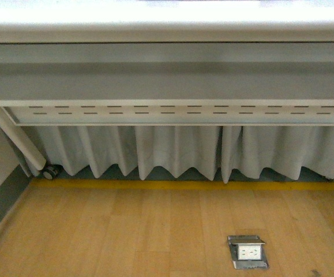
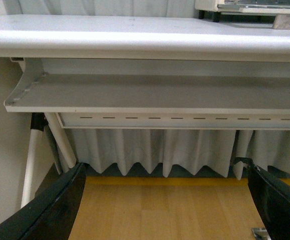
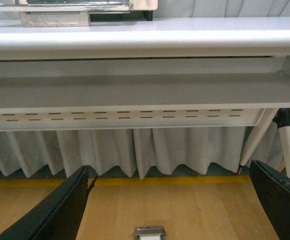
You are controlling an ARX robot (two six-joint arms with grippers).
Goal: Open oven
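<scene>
Only the bottom edge of the cream oven shows, standing on the white table in the left wrist view. The right wrist view also catches the oven, with a beige bar at its front; whether its door is up or down is hidden. My left gripper hangs open below table height, its black fingers spread over bare wooden floor. Just as low, my right gripper is open and holds nothing. The front view shows neither the oven nor an arm.
The table's front edge and a grey shelf under it span the view ahead. White pleated cloth hangs behind. A table leg with a caster stands at the left, and a metal floor socket lies on the wood.
</scene>
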